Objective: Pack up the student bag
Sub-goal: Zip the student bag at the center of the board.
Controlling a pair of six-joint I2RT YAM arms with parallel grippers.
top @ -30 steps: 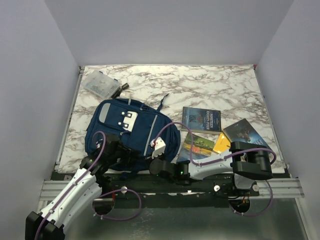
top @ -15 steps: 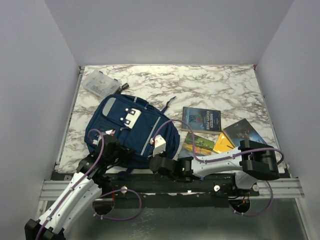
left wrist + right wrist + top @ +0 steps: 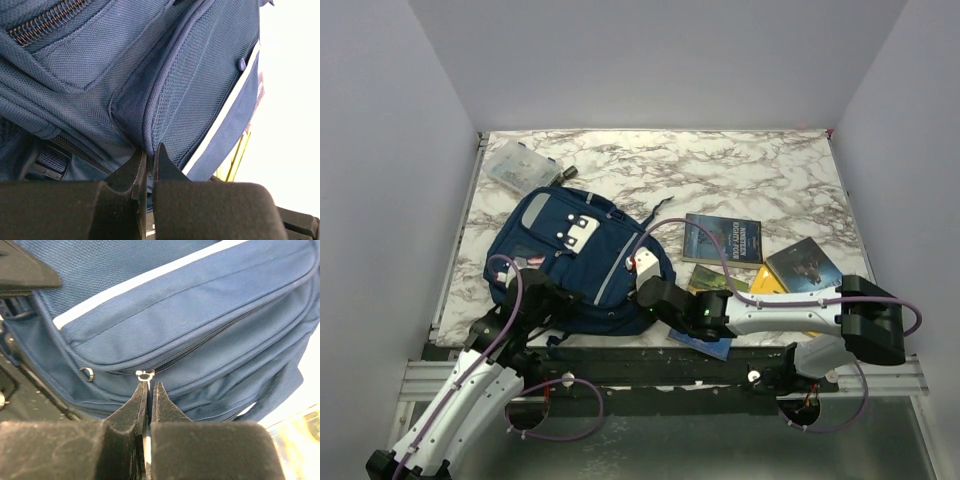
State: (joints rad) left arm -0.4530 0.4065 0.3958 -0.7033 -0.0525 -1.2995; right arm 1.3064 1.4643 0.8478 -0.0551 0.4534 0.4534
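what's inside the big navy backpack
Nothing inside shows. On the large navy-blue fabric backpack the dark zipper is closed, and the right gripper has its jaws pinched on the small silver pull. Any contents are hidden by fabric.

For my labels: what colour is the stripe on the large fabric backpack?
Pale grey stripe on the navy fabric backpack; clearest in the right wrist view.

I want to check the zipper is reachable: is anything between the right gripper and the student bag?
Nothing visible does. The right gripper is shut on the zipper pull of the student bag; the left gripper is shut on its fabric seam.
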